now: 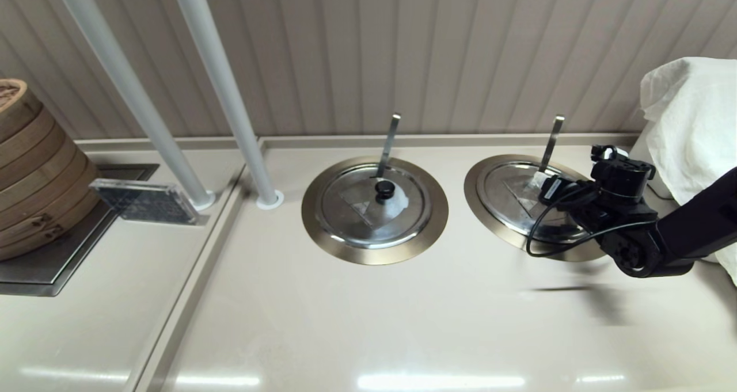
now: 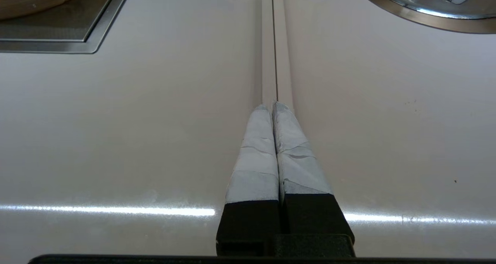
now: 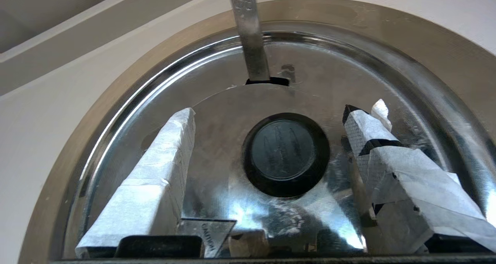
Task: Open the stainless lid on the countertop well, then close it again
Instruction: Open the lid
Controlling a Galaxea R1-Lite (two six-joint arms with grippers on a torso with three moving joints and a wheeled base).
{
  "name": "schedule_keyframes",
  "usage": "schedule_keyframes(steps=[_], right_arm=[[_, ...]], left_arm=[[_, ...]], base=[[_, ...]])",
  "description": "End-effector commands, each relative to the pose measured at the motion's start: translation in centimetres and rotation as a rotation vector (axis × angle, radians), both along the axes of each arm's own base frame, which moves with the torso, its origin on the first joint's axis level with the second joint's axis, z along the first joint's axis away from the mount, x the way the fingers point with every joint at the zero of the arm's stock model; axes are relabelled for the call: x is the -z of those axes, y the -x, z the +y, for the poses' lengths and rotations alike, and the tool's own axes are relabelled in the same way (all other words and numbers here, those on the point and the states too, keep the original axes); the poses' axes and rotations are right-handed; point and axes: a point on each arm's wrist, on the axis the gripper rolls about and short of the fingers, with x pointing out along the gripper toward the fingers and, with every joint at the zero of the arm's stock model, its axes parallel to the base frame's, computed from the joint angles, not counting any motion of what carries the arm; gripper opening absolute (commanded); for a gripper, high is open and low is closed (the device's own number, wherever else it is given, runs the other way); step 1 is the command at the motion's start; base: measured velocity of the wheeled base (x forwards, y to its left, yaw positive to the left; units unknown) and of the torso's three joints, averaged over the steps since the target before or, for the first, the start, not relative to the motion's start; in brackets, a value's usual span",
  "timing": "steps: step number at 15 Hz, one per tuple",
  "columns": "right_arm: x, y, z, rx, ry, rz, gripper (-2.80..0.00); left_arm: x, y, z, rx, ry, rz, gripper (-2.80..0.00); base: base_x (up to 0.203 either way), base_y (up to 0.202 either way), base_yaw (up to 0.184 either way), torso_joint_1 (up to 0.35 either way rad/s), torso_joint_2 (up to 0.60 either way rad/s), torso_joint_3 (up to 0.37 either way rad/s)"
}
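Hovering over the lid (image 1: 521, 193) at the right of the head frame, the right gripper (image 3: 277, 136) has its jaws spread wide, one finger (image 3: 162, 167) either side of the black knob (image 3: 286, 153), not touching it. Lid sits shut in its well (image 1: 478, 199), ladle handle (image 1: 551, 141) poking up. Left gripper (image 2: 274, 109), jaws pressed together, sits low over the counter (image 2: 116, 120).

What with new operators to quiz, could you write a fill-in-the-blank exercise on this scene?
1. The right gripper is open, one finger on either side of the black ____ of the stainless lid.
2. The left gripper, above the countertop, is ____.
3. The stainless lid lies ____ over the countertop well.

Missing words: knob; shut; closed.
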Motion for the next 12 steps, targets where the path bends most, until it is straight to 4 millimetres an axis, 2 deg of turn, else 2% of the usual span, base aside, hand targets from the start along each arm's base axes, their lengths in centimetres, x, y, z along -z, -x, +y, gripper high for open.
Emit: schedule_keyframes(steps=[1,7,12], right_arm=[[0.1,-0.2,0.1,-0.023,-0.005,-0.006,0.00],[0.2,-1.7,-0.2,-0.024,-0.007,-0.033,0.00],[-0.1,-1.6,-0.2,-0.023,-0.010,-0.041,0.00]], left_arm=[[0.0,0.0,0.0,-0.001,0.001,0.000,-2.80],[0.0,0.0,0.0,-0.001,0.001,0.000,-2.80],[0.0,0.0,0.0,-0.001,0.001,0.000,-2.80]], base=[[0.000,0.000,0.000,0.000,0.00,0.000],[0.000,0.000,0.000,0.000,0.00,0.000],[0.000,0.000,0.000,0.000,0.00,0.000]])
